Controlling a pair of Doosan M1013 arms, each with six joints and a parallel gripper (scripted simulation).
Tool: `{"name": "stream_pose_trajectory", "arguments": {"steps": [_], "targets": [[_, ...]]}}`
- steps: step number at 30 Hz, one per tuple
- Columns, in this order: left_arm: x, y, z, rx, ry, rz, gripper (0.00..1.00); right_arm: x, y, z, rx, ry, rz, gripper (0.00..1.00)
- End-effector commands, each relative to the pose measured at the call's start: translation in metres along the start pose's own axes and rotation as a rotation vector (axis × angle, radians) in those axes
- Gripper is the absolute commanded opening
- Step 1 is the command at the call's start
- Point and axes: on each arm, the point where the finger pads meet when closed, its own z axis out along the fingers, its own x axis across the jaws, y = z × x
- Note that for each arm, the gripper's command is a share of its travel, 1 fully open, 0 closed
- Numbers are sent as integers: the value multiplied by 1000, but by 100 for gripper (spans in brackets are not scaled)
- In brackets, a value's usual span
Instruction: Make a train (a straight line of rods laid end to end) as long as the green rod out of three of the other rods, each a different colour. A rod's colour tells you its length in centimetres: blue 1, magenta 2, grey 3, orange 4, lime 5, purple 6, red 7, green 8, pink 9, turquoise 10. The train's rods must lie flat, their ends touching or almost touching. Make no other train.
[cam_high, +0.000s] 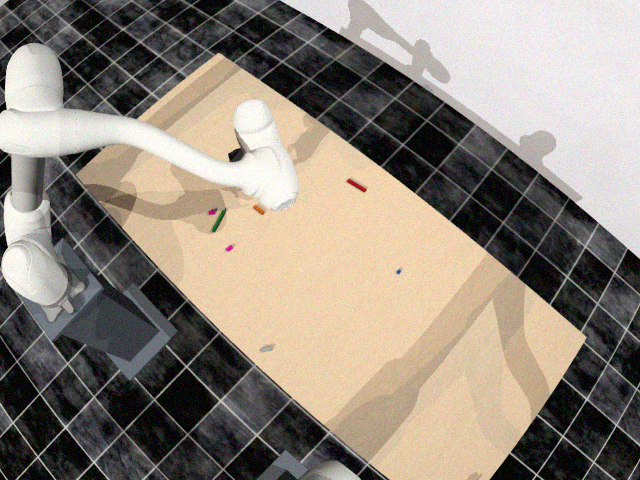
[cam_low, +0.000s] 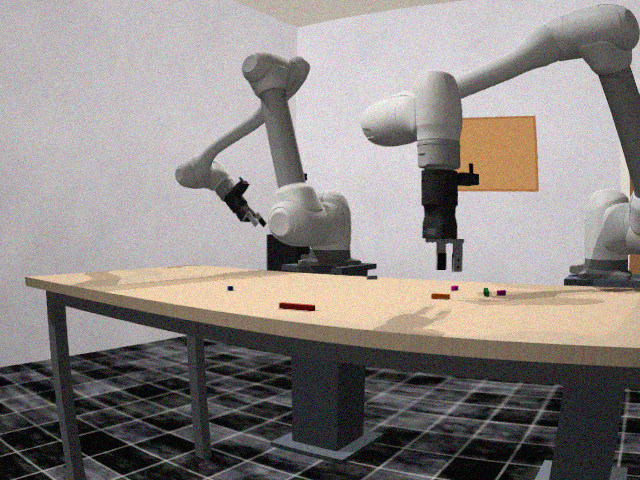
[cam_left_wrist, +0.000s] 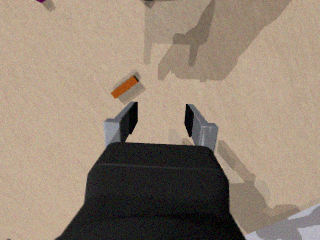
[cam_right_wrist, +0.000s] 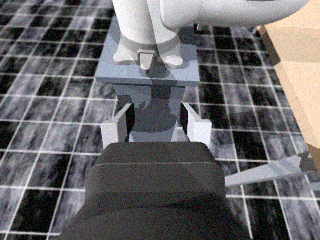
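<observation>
The green rod (cam_high: 218, 220) (cam_low: 486, 292) lies flat, with one magenta rod (cam_high: 212, 212) (cam_low: 500, 292) close beside it. Another magenta rod (cam_high: 229, 248) (cam_low: 454, 288) lies apart. An orange rod (cam_high: 258, 209) (cam_low: 440, 296) (cam_left_wrist: 124, 87) lies near the arm's wrist in the top view. A red rod (cam_high: 356, 185) (cam_low: 297, 306), a blue rod (cam_high: 398, 271) (cam_low: 230, 288) and a grey rod (cam_high: 266, 348) (cam_low: 371, 277) lie separately. My left gripper (cam_low: 448, 265) (cam_left_wrist: 161, 112) is open and empty, above the table near the orange rod. My right gripper (cam_low: 258, 222) (cam_right_wrist: 157, 112) is open and empty, off the table.
The wooden table (cam_high: 330, 310) (cam_low: 206, 310) carries all the rods. The left arm (cam_high: 180, 155) (cam_low: 516, 59) reaches over it and hides part of its surface in the top view. The grey robot base (cam_right_wrist: 185, 67) stands beside the table in the right wrist view.
</observation>
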Motion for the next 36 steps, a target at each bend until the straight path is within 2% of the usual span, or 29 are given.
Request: {"name": "stream_pose_trajectory", "arguments": {"steps": [1,6,36], "targets": [[1,11,1,9,-13,127,100,2,0,0,-7,11,-1,100],[2,16,1,9,-13,184,100,2,0,0,-7,11,-1,100],[2,15,1,10,-10,183,100,2,0,0,-7,11,-1,100]]}}
